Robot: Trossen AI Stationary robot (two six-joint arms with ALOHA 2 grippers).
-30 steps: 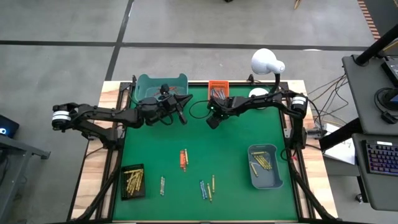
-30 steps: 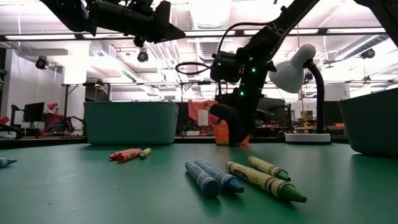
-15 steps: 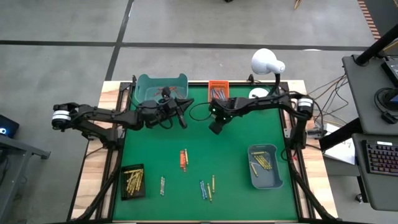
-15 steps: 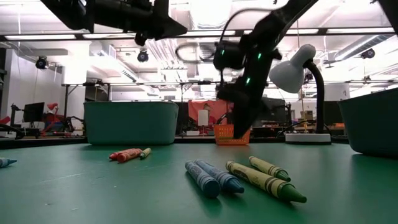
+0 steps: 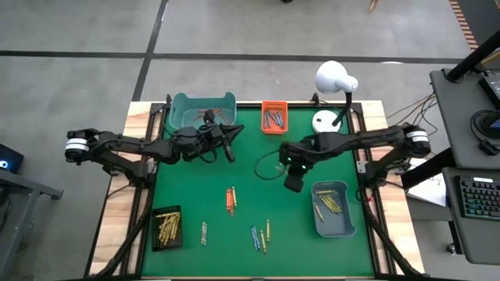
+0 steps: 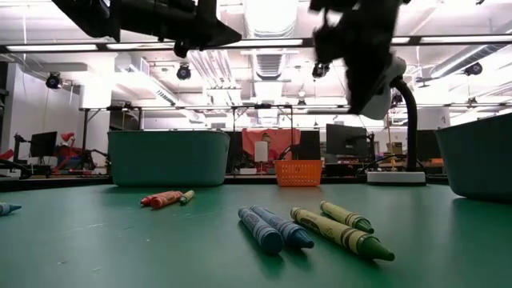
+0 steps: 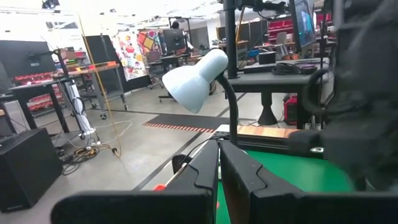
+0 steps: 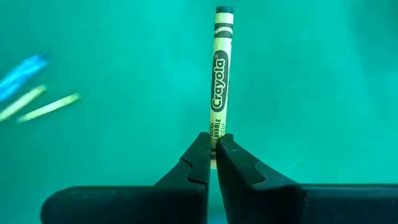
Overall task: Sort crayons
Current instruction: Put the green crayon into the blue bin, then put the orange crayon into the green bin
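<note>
High view: orange tray [image 5: 274, 115] holds grey crayons [image 5: 273, 119], while right tool [image 8: 212, 163] pinches a green crayon [image 8: 220, 87].

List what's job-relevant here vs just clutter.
Job:
- crayon pinched in right gripper
- loose crayons
- teal bin, orange tray, black tray, grey bin

Clutter:
- desk lamp
- keyboard
</note>
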